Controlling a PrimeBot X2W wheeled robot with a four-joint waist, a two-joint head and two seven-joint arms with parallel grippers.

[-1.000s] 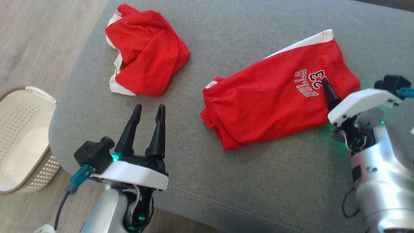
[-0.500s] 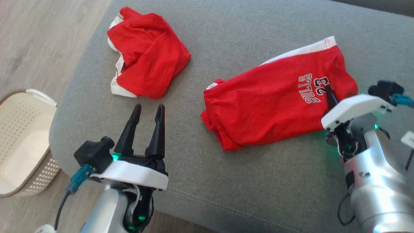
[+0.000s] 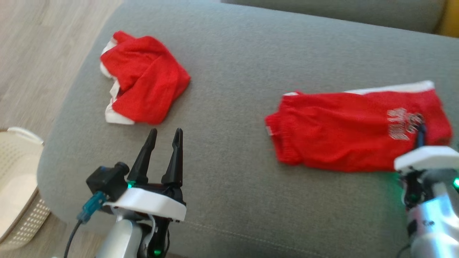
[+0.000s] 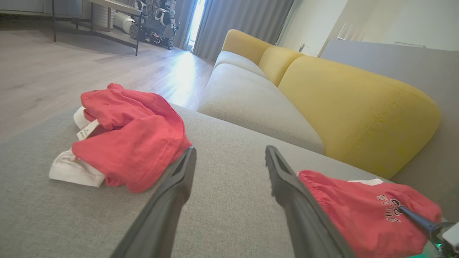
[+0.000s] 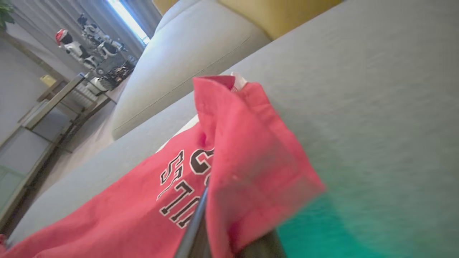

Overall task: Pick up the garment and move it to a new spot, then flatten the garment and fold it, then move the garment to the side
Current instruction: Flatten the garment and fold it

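The garment (image 3: pixel 340 139), a red jersey with a white-edged panel and a black "BULLS 23" print, lies stretched along the right of the grey sofa cushion (image 3: pixel 251 71). My right gripper (image 3: pixel 419 129) is shut on a fold of it beside the print. In the right wrist view that pinched fold of the garment (image 5: pixel 233 154) rises between the right gripper (image 5: pixel 215 222) fingers. My left gripper (image 3: pixel 165 133) is open and holds nothing, just below the plain red bundle. In the left wrist view the left gripper (image 4: pixel 230 150) points between the bundle and the garment (image 4: pixel 358 215).
A smaller plain red bundle (image 3: pixel 143 91) with white trim lies at the cushion's far left, also the bundle (image 4: pixel 132 139). A cream perforated basket (image 3: pixel 14 186) stands on the wooden floor at the left. A yellow backrest (image 4: pixel 358 107) rises behind the cushion.
The right gripper has dragged the garment to the right, away from the bundle, and it now lies more level. The head camera has shifted too. The left gripper stays open in place.
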